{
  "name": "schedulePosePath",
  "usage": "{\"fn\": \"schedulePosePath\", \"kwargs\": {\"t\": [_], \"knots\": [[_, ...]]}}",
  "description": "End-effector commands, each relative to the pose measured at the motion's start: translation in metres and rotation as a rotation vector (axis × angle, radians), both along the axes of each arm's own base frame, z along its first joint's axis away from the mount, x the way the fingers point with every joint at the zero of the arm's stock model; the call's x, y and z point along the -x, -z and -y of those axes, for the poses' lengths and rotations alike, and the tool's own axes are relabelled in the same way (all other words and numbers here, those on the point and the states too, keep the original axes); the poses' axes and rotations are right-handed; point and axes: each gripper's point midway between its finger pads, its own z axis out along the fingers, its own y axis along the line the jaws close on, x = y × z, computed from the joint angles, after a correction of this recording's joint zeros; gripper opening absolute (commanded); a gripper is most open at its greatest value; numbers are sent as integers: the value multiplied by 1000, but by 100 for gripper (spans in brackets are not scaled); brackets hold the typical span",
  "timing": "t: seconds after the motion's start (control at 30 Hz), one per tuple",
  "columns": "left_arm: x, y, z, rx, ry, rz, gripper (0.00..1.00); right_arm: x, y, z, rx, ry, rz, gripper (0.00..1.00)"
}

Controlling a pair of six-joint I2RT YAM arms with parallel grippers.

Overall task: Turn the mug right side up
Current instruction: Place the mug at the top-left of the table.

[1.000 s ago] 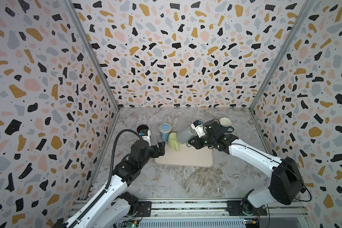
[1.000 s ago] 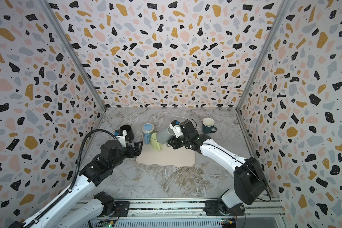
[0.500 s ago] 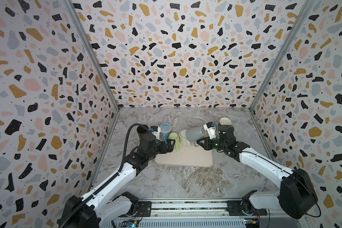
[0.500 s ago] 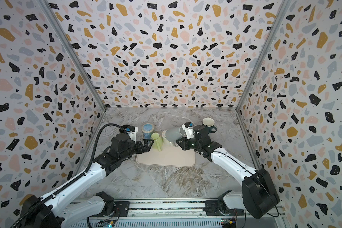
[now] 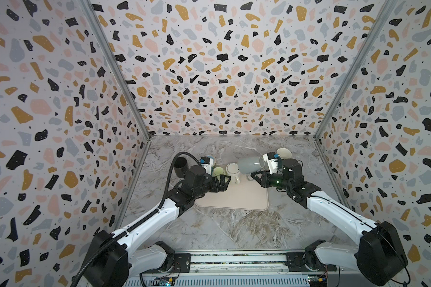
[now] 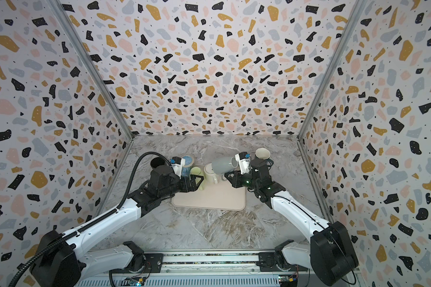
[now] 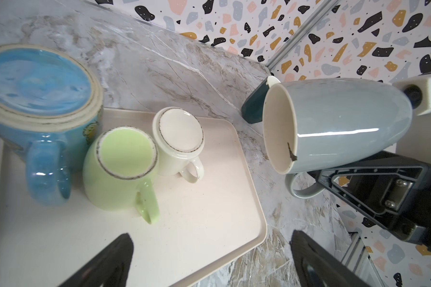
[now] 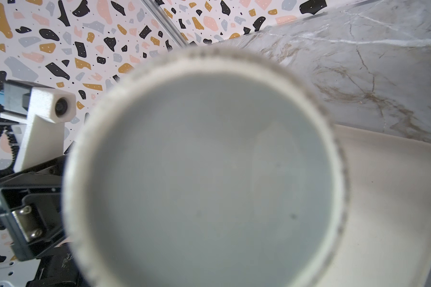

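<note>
Marble desk [image 5: 234, 228], terrazzo walls [image 5: 209, 74]: the grey mug [image 5: 250, 165] hangs sideways over the tray [image 5: 234, 201] at its 1 o'clock corner, mouth toward 9 o'clock. Right gripper [image 5: 256, 177] is clamped on its handle [image 7: 301, 191]; left gripper [image 5: 223, 182] gapes wide.

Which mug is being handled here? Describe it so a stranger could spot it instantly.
Find the beige tray on the marble table; by its far right corner the right tool holds a grey mug by the handle. Unlike the blue mug, green mug and cream mug standing upside down nearby, it hangs airborne, tipped sideways.
</note>
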Motion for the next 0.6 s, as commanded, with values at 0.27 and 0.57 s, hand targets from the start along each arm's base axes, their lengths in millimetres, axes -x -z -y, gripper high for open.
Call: {"fn": "schedulePosePath", "kwargs": {"t": [0.27,0.57], "knots": [[-2,-35,39,92,63,76,100,1,-41,-2,-149,-2,88,0],[1,-38,53,114,80,75,100,-1,-45,1,-175,19,88,0]]}}
